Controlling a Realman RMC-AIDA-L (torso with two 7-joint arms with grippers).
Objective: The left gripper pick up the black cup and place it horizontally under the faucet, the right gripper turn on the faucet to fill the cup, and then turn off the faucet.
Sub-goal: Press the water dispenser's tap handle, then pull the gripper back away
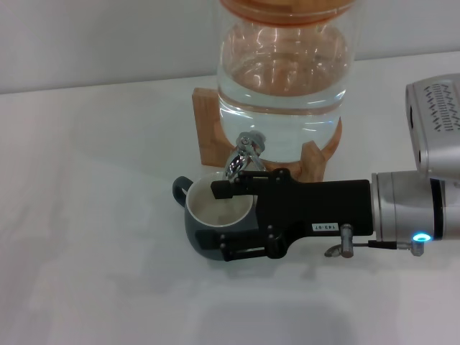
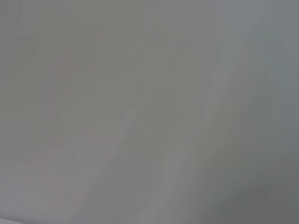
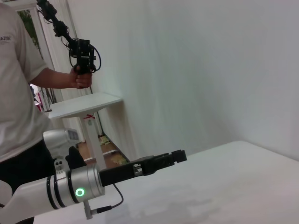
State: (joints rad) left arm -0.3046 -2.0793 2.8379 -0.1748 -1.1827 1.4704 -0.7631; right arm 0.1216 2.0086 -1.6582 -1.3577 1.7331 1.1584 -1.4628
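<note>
A: Right gripper [image 1: 219,221] first: reached in from the robot's right, low over the table [image 1: 86,215], jaws spread wide. Held nothing that I could see. Far finger lay just by the faucet [image 1: 241,154], near finger over the cup's near side.

B: And the big pieces?

A: Glass jar [image 1: 284,79] on wooden legs, well filled with water. Black cup [image 1: 201,233] stood upright below the spout, handle away from the arm. Could not tell whether water was in it.

B: Left gripper [image 3: 180,155]?

A: Off over bare table, well apart, idle.

B: So, working the lever [image 1: 251,141]?

A: My judgement: lift the far finger clear of the cup rim, press the lever only, slowly. Any sideways drag would likely nudge the cup off the stream.
</note>
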